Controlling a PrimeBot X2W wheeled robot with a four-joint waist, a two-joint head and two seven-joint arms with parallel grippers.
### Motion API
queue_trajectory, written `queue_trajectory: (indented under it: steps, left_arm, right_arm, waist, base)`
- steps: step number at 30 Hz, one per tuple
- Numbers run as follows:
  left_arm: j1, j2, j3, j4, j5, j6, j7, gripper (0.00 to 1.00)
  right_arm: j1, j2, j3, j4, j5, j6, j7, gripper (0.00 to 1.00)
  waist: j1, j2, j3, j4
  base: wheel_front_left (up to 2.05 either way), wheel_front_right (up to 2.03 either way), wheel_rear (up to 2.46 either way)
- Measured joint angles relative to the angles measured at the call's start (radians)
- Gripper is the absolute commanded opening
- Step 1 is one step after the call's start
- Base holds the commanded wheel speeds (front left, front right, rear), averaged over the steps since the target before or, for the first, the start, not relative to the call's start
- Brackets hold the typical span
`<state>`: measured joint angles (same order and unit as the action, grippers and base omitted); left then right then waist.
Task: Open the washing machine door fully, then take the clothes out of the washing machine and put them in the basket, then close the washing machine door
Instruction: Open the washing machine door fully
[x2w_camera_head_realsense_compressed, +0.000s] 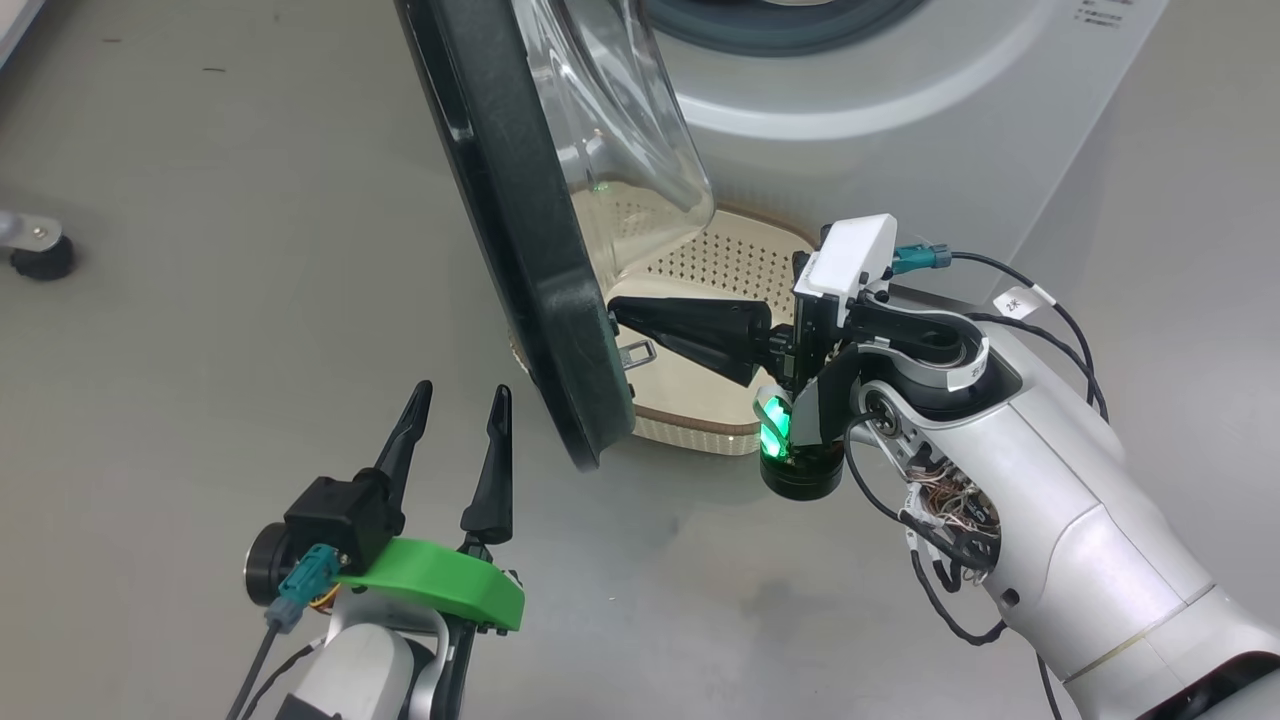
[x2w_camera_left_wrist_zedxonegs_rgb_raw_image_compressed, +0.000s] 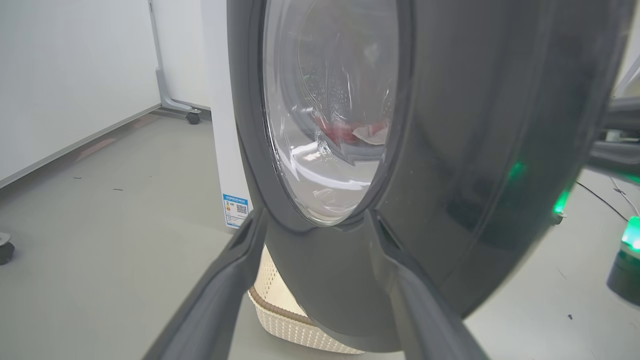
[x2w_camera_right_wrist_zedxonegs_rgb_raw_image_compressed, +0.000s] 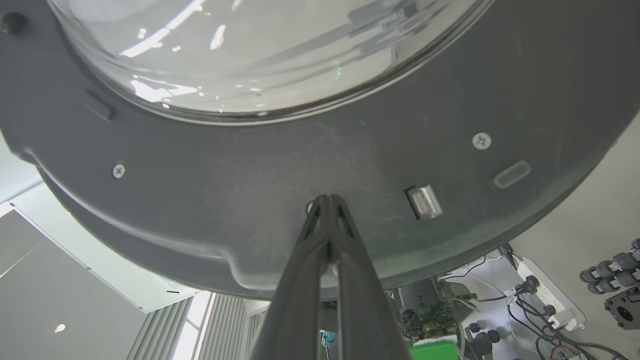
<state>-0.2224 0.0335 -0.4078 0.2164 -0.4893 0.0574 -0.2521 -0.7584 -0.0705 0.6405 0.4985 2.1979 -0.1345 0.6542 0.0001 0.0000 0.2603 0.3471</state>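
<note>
The washing machine door (x2w_camera_head_realsense_compressed: 520, 200) stands partly open, its black rim edge-on to the head camera and its glass bowl (x2w_camera_head_realsense_compressed: 620, 130) bulging toward the white washing machine (x2w_camera_head_realsense_compressed: 850, 110). My right gripper (x2w_camera_head_realsense_compressed: 618, 312) is shut, with its tips touching the door's inner face (x2w_camera_right_wrist_zedxonegs_rgb_raw_image_compressed: 250, 200) beside the metal latch (x2w_camera_right_wrist_zedxonegs_rgb_raw_image_compressed: 424, 201). On the door's outer side my left gripper (x2w_camera_head_realsense_compressed: 462, 395) hangs open and apart from it, holding nothing. Red clothes (x2w_camera_left_wrist_zedxonegs_rgb_raw_image_compressed: 350, 132) show through the door glass (x2w_camera_left_wrist_zedxonegs_rgb_raw_image_compressed: 330, 75). The cream basket (x2w_camera_head_realsense_compressed: 690, 430) sits on the floor under the door.
Grey floor spreads out left of the door. A caster foot (x2w_camera_head_realsense_compressed: 40, 255) stands at the far left, and a frame leg on a caster (x2w_camera_left_wrist_zedxonegs_rgb_raw_image_compressed: 192, 117) stands by the white wall. A power strip with cables (x2w_camera_right_wrist_zedxonegs_rgb_raw_image_compressed: 550, 295) lies on the floor.
</note>
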Motion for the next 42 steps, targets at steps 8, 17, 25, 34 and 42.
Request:
queue_trajectory:
  steps: [8, 17, 25, 34, 42]
  left_arm:
    - [0.003, 0.0, 0.038, 0.003, 0.017, 0.0, 0.0, 1.0]
    - [0.026, 0.0, 0.106, 0.016, 0.035, 0.0, 0.0, 1.0]
    - [0.06, 0.002, 0.182, 0.022, 0.051, 0.0, 0.0, 1.0]
    - [0.094, 0.003, 0.223, 0.018, 0.07, -0.006, 0.0, 1.0]
    - [0.116, 0.003, 0.249, 0.019, 0.082, -0.025, 0.0, 1.0]
  right_arm:
    - [0.004, -0.036, 0.019, 0.007, -0.152, 0.053, -0.1, 0.0]
    - [0.011, -0.192, 0.108, 0.007, -0.482, 0.198, -0.295, 0.0]
    - [0.04, -0.311, 0.197, -0.003, -0.806, 0.237, -0.537, 0.0]
    - [0.149, -0.347, 0.217, -0.026, -0.979, 0.219, -0.794, 0.0]
    - [0.246, -0.37, 0.222, -0.04, -1.093, 0.146, -0.937, 0.0]
  waist:
    - [0.0, 0.0, -0.027, -0.039]
    - [0.0, 0.0, -0.077, -0.096]
    - [0.0, 0.0, -0.124, -0.153]
    - [0.0, 0.0, -0.161, -0.214]
    - [0.0, 0.0, -0.187, -0.243]
  base:
    - [0.0, 0.0, 0.0]
    - [0.0, 0.0, 0.0]
    - [0.0, 0.0, 0.0]
    - [0.0, 0.0, 0.0]
    - [0.0, 0.0, 0.0]
